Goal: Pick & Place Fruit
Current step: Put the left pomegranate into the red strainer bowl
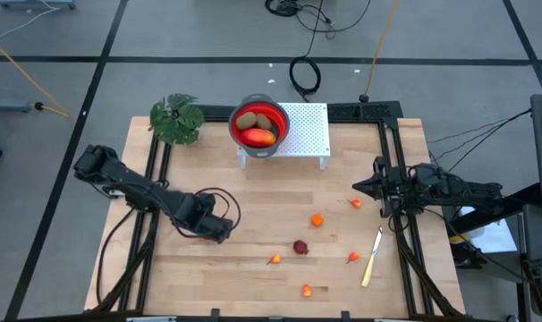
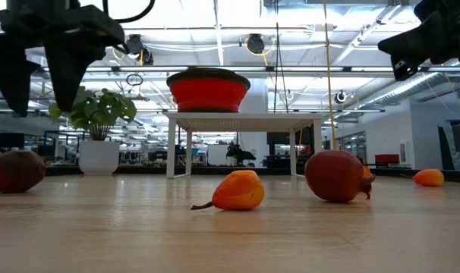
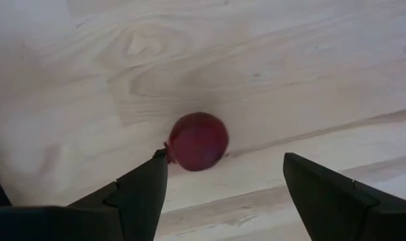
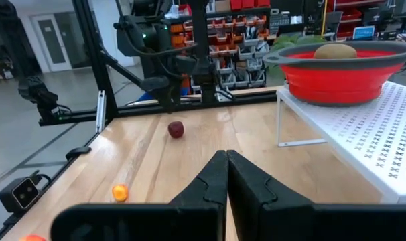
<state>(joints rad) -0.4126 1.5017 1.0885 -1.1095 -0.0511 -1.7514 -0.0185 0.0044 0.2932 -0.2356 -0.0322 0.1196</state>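
A dark red round fruit (image 3: 197,140) lies on the wooden table right under my left gripper (image 3: 226,159), which is open and hovers above it (image 2: 40,83); the fruit (image 2: 14,171) rests on its underside. In the high view the left gripper (image 1: 224,234) hides this fruit. A second dark red round (image 1: 300,247) and several small orange bits, such as one (image 1: 317,220), lie on the table's near right part. The red bowl (image 1: 259,125) holds olive-brown ovals and a red-orange piece. My right gripper (image 1: 354,189) is shut and waits raised at the right edge.
The bowl stands on a white perforated rack (image 1: 309,134) at the far middle. A leafy plant (image 1: 177,118) stands at the far left. A pale-handled knife (image 1: 371,258) lies near the right edge. Bare wood shows between the left gripper and the rack.
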